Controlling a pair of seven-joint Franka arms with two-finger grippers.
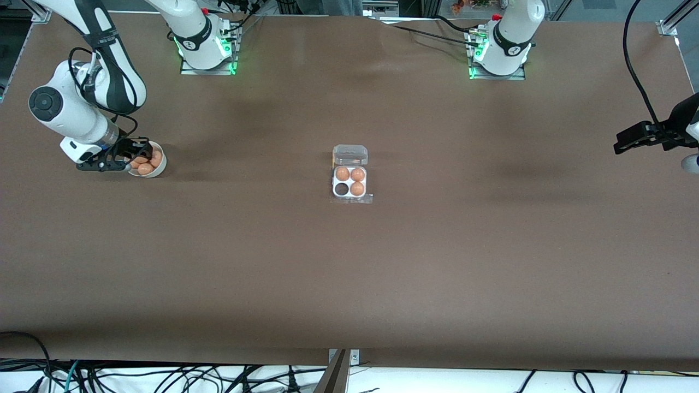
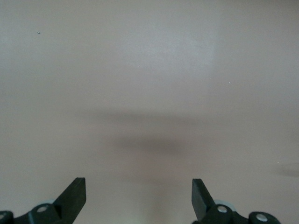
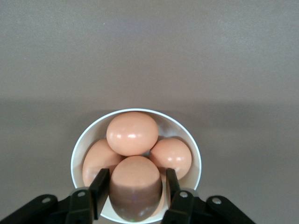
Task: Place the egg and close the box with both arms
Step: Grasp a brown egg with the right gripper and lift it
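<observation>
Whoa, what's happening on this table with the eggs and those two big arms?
The right arm's pincer is down in a white bowl of brown eggs, its fingers either side of one egg. Mid-table, the box sits with its clear lid open, three cups filled and one empty cup waiting. The left arm waits at its own end of the table, its pincer open over bare tabletop.

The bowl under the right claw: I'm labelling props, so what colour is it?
White; the bowl holds brown eggs. The right wrist view shows it best.
</observation>
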